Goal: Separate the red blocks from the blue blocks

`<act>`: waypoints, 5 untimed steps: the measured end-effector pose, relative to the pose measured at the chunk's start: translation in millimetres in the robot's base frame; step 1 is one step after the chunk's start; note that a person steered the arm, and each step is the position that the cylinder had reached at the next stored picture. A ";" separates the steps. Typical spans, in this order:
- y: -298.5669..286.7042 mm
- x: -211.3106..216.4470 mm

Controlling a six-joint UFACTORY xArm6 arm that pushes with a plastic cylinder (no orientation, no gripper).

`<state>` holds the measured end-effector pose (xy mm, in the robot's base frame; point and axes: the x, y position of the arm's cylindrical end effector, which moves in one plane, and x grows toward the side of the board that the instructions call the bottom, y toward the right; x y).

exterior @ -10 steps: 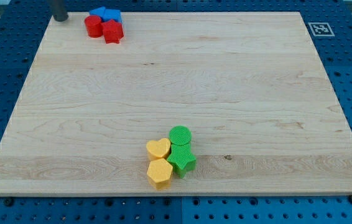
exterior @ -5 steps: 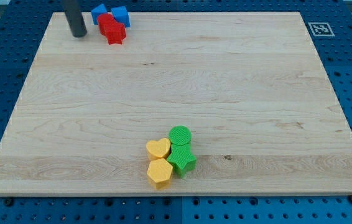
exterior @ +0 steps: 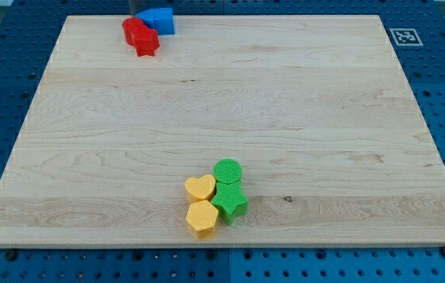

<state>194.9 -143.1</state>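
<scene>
Camera view, the only one: the red blocks (exterior: 140, 36) sit as a tight pair at the worktop (exterior: 301, 118) top-left, and the blue blocks (exterior: 156, 20) lie just above and to their right, at the view's top edge, touching or nearly touching the red pair; exact shapes are too small to tell. We judge the coming move turns on that seam: blue lies up-right of red, so a push has to enter between them or take the red pair down and left. My tip does not clearly show; only a dark sliver sits at the top edge just left of the blue, so we cannot tell its place relative to the blocks. There is no pincer on this rig, so nothing is spread or pinched. Far off near the bottom, yellow blocks (exterior: 200, 203) and green blocks (exterior: 228, 188) cluster together, well apart from the task.
</scene>
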 end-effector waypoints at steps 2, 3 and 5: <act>37.1 31.6; 29.7 16.7; -21.9 7.0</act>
<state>201.9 -165.1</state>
